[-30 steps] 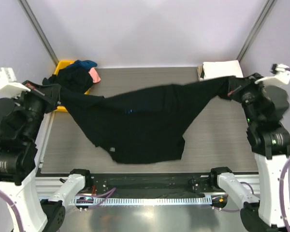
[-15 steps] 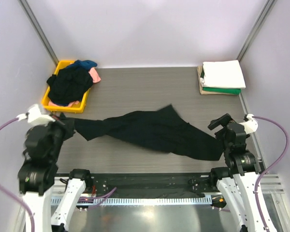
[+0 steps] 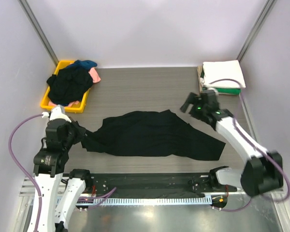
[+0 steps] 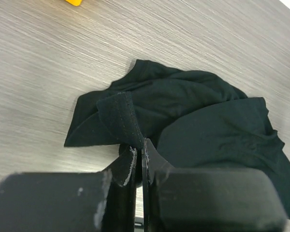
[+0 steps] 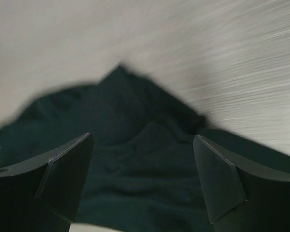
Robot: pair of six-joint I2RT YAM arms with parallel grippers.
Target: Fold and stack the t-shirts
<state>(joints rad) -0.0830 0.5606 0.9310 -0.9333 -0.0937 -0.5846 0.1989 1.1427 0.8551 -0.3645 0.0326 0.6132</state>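
Note:
A large black t-shirt lies crumpled across the middle of the table. My left gripper is at its left end, shut on a stitched hem of the black t-shirt, which is pinched between the fingers. My right gripper hovers open above the shirt's right half, holding nothing. In the right wrist view the gripper frames the black t-shirt below, its fingers wide apart; that view is blurred.
A yellow tray at the back left holds a heap of black, blue and pink t-shirts. At the back right corner stands a folded stack, white on top of green. The arm bases and a rail run along the near edge.
The black t-shirt, first stretched in the air between both grippers, has come down onto the table. My right gripper let go and moved back toward the middle; the left still grips the hem.

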